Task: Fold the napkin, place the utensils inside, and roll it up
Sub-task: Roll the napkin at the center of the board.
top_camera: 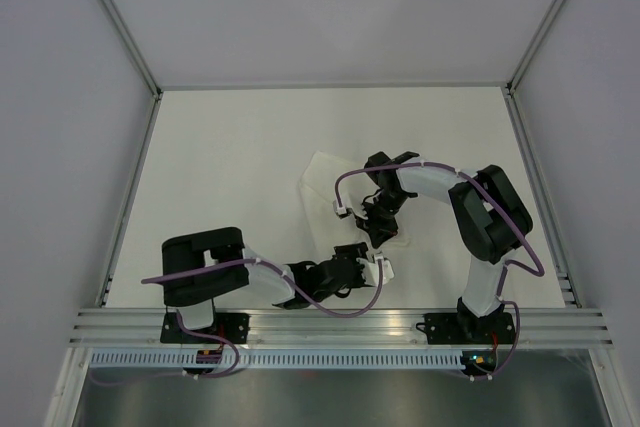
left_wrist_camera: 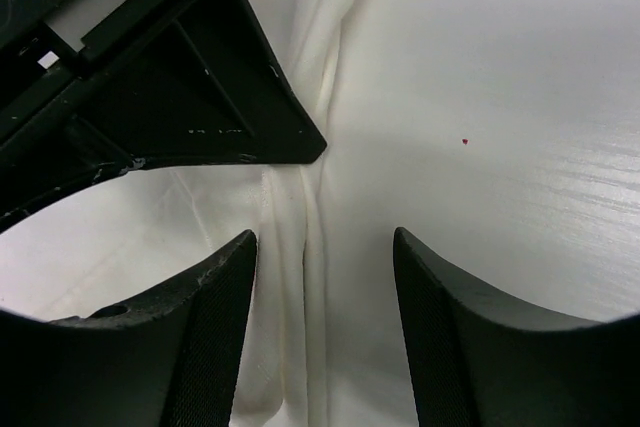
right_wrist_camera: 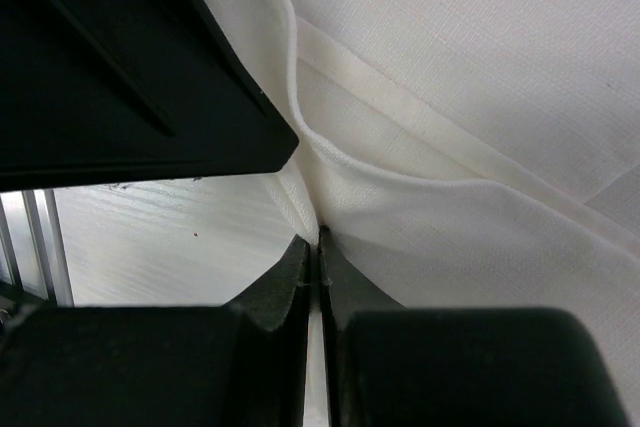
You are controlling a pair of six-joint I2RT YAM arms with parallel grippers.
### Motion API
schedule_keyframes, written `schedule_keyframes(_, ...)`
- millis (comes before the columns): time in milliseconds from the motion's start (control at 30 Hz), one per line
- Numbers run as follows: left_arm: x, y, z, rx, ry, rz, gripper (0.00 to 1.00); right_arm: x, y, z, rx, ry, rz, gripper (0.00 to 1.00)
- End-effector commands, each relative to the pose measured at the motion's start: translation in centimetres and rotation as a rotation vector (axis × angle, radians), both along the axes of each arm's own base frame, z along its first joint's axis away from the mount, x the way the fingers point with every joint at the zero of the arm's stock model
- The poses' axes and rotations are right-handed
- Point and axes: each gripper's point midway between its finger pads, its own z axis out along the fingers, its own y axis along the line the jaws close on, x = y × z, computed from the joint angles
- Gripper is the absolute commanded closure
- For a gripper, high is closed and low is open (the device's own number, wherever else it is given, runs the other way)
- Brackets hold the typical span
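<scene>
Napkin [right_wrist_camera: 480, 67] pinched at its edge by right gripper [right_wrist_camera: 313, 247].
Left gripper [left_wrist_camera: 325, 242] straddles the hem, jaws apart.

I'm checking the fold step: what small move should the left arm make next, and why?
Probably close the left fingers on the raised hem of the white cloth napkin. They stand open on either side of that hem, while the right fingers are shut on the cloth nearby, so both arms could then lift and fold it.
</scene>
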Motion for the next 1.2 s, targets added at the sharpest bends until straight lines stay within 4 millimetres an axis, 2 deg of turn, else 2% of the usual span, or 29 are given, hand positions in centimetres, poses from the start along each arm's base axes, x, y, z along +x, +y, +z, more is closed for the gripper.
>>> schedule_keyframes(0,0.7,-0.2,-0.2,0.023,-0.027,0.011,0.38,-0.3,-0.2,-1.8,-0.006,0.011,0.022,0.91)
schedule_keyframes(133,1.9,1.0,-1.4,0.046,-0.035,0.08,0.38,-0.5,-0.4,-1.9,-0.008,0.015,0.021,0.91)
schedule_keyframes(300,2.2,2.1,-2.5,0.076,-0.022,0.111,0.43,-0.5,-0.4,-1.9,-0.009,0.013,0.021,0.91)
schedule_keyframes(567,1.1,2.5,-4.9,0.143,0.044,0.081,0.59,-0.6,-0.6,-2.1,-0.011,0.018,0.022,0.91)
schedule_keyframes(833,1.0,2.7,-6.2,0.199,0.105,0.07,0.74,-0.4,-0.5,-1.8,-0.006,0.01,0.021,0.91)
schedule_keyframes(900,1.0,2.4,-6.1,0.197,0.12,0.068,0.81,-0.4,-0.4,-1.8,-0.006,0.009,0.023,0.92)
schedule_keyframes(933,1.0,2.7,-6.5,0.21,0.133,0.073,0.9,-0.3,-0.5,-1.7,-0.005,0.008,0.02,0.92)
schedule_keyframes(1033,0.9,2.6,-6.7,0.215,0.154,0.069,0.97,-0.3,-0.4,-1.6,-0.004,0.006,0.02,0.92)
schedule_keyframes(1167,0.4,2.5,-6.7,0.211,0.198,0.056,0.98,-0.2,-0.4,-1.3,-0.002,0.0,0.011,0.89)
